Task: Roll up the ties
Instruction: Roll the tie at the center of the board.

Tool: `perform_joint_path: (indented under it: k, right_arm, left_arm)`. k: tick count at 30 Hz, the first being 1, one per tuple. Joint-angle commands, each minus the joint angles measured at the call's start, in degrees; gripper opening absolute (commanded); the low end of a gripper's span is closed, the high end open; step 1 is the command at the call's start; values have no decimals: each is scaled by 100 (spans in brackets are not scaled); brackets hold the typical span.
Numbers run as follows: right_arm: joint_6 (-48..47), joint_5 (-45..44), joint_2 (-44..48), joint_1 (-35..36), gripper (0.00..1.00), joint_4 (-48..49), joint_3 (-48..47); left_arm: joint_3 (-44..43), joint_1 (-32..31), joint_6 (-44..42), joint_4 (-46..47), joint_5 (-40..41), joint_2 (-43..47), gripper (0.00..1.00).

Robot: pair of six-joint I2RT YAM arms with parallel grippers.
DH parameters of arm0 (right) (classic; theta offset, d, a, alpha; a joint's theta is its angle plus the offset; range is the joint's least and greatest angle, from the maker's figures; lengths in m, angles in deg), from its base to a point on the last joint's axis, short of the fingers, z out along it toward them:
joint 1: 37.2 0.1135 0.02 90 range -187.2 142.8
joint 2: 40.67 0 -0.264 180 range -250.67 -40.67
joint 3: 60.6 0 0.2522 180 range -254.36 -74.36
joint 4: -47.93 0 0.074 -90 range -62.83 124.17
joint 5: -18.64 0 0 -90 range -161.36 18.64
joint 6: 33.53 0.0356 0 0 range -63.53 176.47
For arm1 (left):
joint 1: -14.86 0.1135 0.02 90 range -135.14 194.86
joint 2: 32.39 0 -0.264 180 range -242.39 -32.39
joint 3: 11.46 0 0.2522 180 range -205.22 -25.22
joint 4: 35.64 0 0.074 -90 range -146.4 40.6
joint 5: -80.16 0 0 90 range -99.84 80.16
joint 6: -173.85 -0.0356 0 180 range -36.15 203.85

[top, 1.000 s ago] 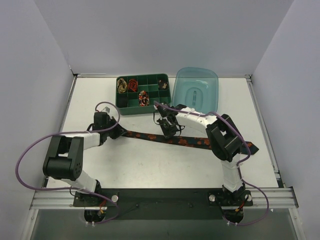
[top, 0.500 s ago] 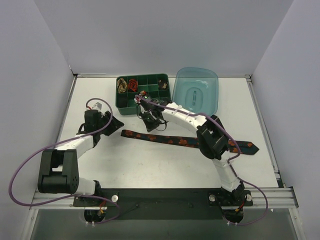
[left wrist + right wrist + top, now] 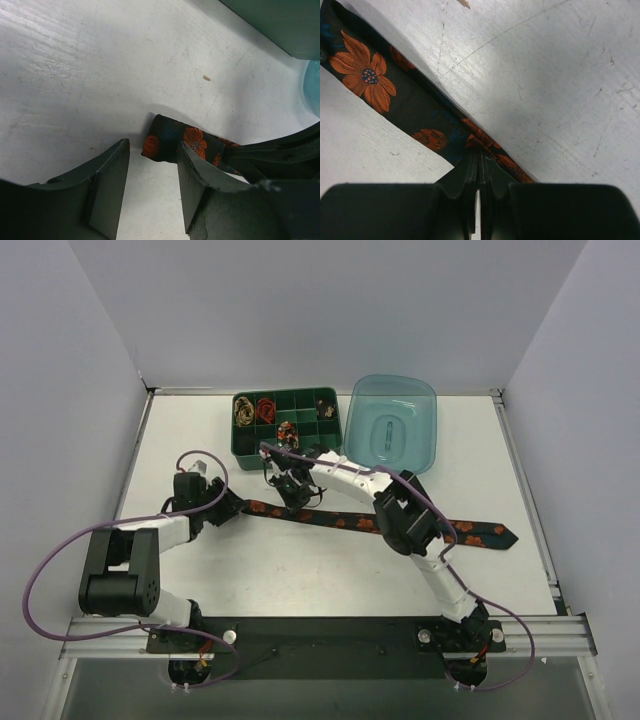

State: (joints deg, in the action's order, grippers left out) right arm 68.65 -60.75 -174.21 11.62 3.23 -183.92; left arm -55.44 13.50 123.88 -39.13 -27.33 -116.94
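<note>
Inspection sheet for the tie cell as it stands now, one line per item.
Surface: white table, scuffed, one small speck.
Job's things: flowered tie flat across the table; rolled ties in the green tray.
Clutter: blue tub right of the tray.
Grippers: left gripper open at the tie's narrow end; right gripper shut on the tie.
Cables: purple cables loop off both arms.
Surroundings: plain walls on three sides.

The tie [image 3: 395,95] is woven cloth with a slight sheen, black with orange flowers. Under it the counter [image 3: 560,75] is white, matt and finely scratched. The left claw [image 3: 152,149] has matt black plastic fingers [image 3: 107,185]. Beyond the tie, the green tray [image 3: 255,460] is smooth plastic and the blue tub [image 3: 392,405] is translucent and glossy.
</note>
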Motion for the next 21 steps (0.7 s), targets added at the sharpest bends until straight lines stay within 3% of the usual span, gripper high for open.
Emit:
perform_joint_path:
  k: [1, 9, 13, 21]
  right_arm:
    - [-233, 396, 47, 31, 0, -404, 451]
    - [-928, 1083, 468, 146, 0, -448, 1454]
    - [-1104, 1181, 662, 154, 0, -422, 1744]
    - [-534, 697, 504, 102, 0, -439, 1149]
  left_arm:
    - [235, 31, 13, 309, 53, 105, 53]
    - [754, -21, 154, 626, -298, 413, 54]
    - [1192, -48, 189, 714, -360, 1079, 55]
    - [1826, -39, 496, 302, -351, 2442, 62]
